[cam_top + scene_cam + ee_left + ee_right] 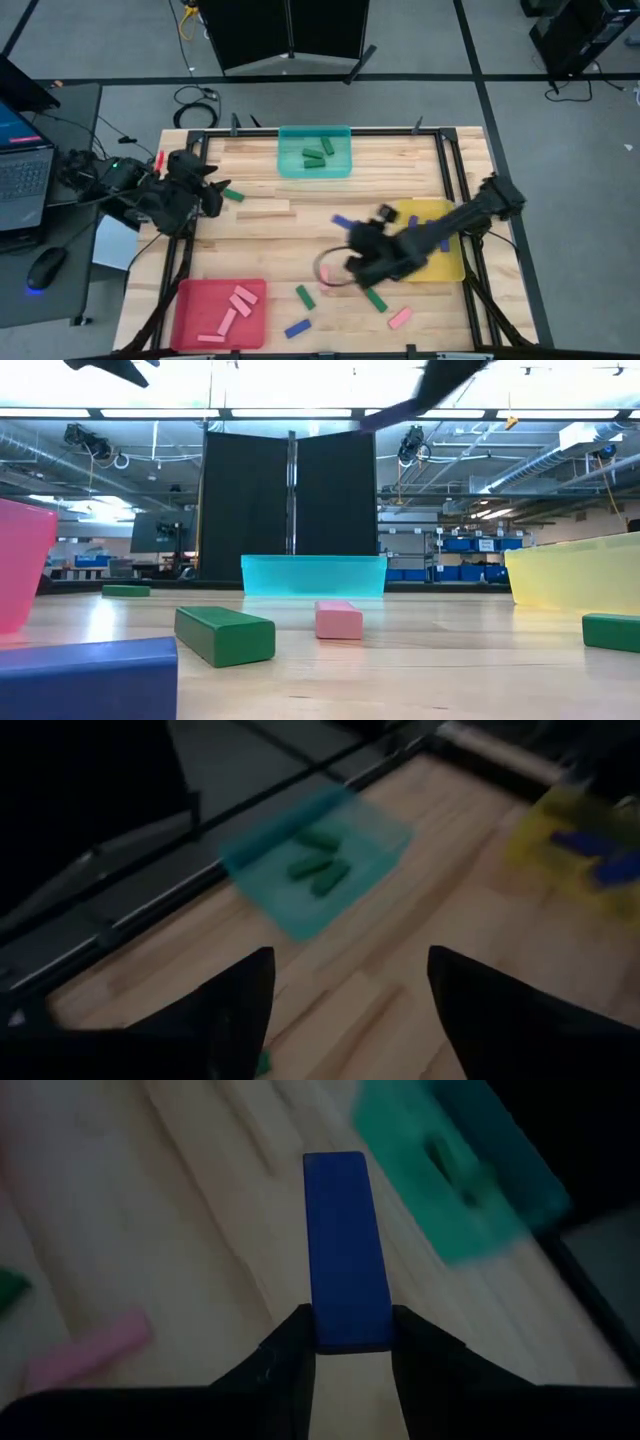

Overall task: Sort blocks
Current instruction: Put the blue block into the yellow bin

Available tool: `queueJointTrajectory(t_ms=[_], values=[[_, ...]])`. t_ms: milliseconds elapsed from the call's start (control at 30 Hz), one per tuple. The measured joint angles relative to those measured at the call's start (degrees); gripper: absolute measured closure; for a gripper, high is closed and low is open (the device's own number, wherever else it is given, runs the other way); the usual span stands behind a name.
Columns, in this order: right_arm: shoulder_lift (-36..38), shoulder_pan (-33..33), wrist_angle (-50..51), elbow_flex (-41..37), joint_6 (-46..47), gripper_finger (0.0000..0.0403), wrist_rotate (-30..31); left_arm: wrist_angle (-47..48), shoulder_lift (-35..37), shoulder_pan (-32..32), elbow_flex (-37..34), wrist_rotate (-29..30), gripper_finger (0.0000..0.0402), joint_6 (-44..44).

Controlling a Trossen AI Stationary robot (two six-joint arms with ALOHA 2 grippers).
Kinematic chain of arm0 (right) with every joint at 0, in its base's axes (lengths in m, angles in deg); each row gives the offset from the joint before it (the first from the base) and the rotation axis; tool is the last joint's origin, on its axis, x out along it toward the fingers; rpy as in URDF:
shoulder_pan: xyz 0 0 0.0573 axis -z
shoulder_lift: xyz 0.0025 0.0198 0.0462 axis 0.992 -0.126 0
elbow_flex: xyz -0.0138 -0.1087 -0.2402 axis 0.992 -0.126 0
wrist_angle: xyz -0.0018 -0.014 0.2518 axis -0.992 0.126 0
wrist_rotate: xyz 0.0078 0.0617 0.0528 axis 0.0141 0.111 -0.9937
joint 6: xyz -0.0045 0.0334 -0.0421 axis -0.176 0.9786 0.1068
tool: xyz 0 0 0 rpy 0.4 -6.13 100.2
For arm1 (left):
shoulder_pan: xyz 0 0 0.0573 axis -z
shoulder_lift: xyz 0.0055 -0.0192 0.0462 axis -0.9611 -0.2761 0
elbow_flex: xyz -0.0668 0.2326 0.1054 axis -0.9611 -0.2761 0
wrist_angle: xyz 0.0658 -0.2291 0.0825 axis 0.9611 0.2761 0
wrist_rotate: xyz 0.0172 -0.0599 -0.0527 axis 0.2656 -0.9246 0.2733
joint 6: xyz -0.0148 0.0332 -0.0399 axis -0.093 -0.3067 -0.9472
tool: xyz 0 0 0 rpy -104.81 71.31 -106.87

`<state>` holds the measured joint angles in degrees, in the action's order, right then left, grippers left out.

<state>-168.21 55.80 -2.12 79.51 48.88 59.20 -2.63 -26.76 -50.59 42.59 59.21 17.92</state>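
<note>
My right gripper (350,1342) is shut on a blue block (345,1240), high over the middle of the table and left of the yellow tray (452,262), which holds blue blocks. In the low view the block (385,415) shows near the top, well above the wood. My left gripper (350,1010) stands open and holds nothing, over the table's left edge (215,192), beside a green block (232,196) lying flat. The teal tray (315,152) holds green blocks, the red tray (220,312) pink ones. My right gripper pinches the blue block by its two long sides at one end (350,1330), between the two fingers. The fingers slant downward from the table's right side and lie along the block, which sticks straight out ahead of them. The block is lifted clear of the table.
Loose blocks lie flat near the front edge: green (305,296), blue (297,328), green (375,299), pink (400,318). A long pale strip in the tabletop's wood lies left of centre. A black frame borders the table on the left, far and right sides.
</note>
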Motion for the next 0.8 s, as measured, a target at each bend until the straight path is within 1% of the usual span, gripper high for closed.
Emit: queueJointTrajectory(t_ms=[100,167,267,333,533,700,800], values=[[3.5,-4.2,8.0,-4.2,13.6,0.0290,-0.2,-0.4,-0.5,-5.9,0.0,-4.6,0.0146,4.7],[5.0,-6.7,12.1,-7.2,22.3,0.0290,-1.7,-0.4,-1.5,-10.1,0.0,-7.3,0.0152,7.9],[7.4,-10.1,17.4,-11.8,34.5,0.0290,-4.6,-0.6,-3.6,-15.8,0.0,-12.5,0.0158,12.8],[8.7,-12.0,18.7,-15.1,40.9,0.0290,-7.5,-0.6,-5.2,-19.2,0.0,-14.9,0.0160,16.2],[12.2,-16.6,19.0,-24.6,55.1,0.0290,-16.0,0.7,-12.2,-29.8,0.0,-20.6,0.0161,26.2],[14.1,-19.8,18.9,-30.3,65.1,0.0290,-22.7,4.3,-19.5,-38.2,0.0,-21.7,0.0161,34.4],[14.3,-21.2,17.1,-31.9,69.0,0.0290,-23.8,4.4,-23.2,-42.9,0.0,-22.4,0.0161,39.9]])
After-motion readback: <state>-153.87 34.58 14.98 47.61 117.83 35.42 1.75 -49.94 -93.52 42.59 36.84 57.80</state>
